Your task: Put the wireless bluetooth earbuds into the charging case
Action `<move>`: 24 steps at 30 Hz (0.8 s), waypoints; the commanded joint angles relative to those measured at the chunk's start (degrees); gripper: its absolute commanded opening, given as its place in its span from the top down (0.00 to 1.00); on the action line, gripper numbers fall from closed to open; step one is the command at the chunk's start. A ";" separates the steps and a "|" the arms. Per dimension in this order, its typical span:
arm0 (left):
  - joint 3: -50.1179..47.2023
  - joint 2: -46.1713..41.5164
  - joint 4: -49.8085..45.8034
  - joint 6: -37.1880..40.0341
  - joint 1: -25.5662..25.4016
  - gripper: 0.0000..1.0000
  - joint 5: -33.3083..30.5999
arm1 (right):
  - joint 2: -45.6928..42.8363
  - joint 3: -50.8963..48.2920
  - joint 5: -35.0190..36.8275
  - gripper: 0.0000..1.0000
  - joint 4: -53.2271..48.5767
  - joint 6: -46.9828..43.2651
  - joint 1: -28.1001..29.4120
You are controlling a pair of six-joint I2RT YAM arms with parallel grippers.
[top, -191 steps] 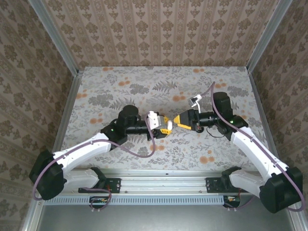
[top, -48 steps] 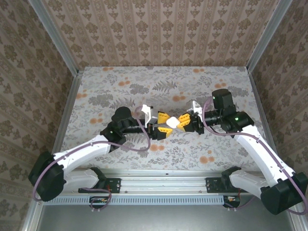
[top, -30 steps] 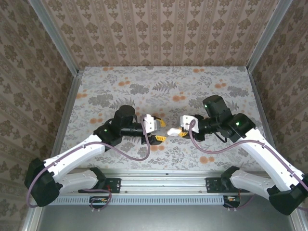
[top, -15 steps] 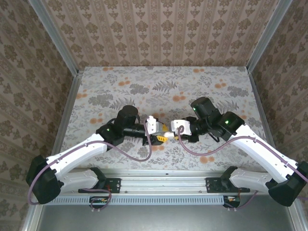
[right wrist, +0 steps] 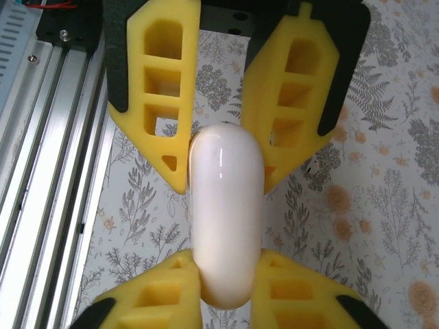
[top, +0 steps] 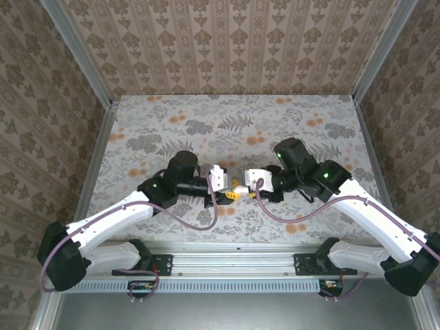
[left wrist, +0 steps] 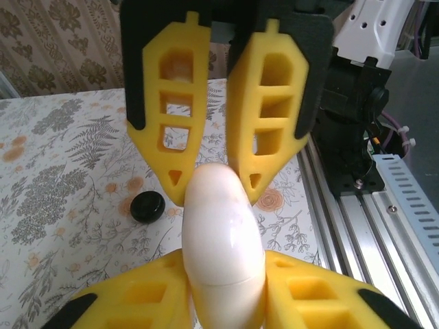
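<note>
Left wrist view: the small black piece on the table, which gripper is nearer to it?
Right, it seems. The black piece lies on the table beside the fingertips of the right gripper; the left gripper holds the opposite end of the charging case.

This was a robot test booth in a lab: brown damask-patterned paper wall panels [top: 234,41] closed in a flower-printed tabletop [top: 206,117], bare aluminium corner posts [top: 77,51] framed them, and a slotted aluminium mounting rail [top: 234,256] ran along the near edge.
</note>
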 commanded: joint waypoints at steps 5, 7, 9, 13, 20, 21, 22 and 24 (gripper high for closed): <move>0.12 -1.18 1.45 -1.70 0.14 0.76 -5.32 | -4.51 -1.15 -4.29 0.67 1.00 1.48 0.28; -0.08 -1.36 1.84 -1.95 0.50 0.77 -5.53 | -5.63 -1.58 -5.07 0.67 0.69 2.01 0.28; -0.06 -1.36 1.77 -2.15 0.77 0.77 -5.83 | -6.72 -2.04 -4.91 0.68 0.28 2.45 0.28; -0.04 -1.36 2.20 -2.12 0.93 0.77 -4.24 | -8.43 -3.70 -0.61 0.67 3.37 5.61 0.32; -0.78 -1.36 5.28 -3.68 0.93 0.77 0.99 | -8.52 -6.48 2.31 0.41 13.30 9.95 0.32; -0.84 -1.28 5.65 -3.97 0.89 0.77 1.21 | -8.13 -6.40 1.88 0.40 13.75 10.21 0.32; -0.87 -1.27 5.82 -4.16 0.89 0.77 1.59 | -7.54 -6.31 1.44 0.39 13.85 10.40 0.32; -0.85 -1.19 5.96 -4.27 0.89 0.77 1.97 | -6.67 -6.22 0.78 0.39 15.75 10.63 0.31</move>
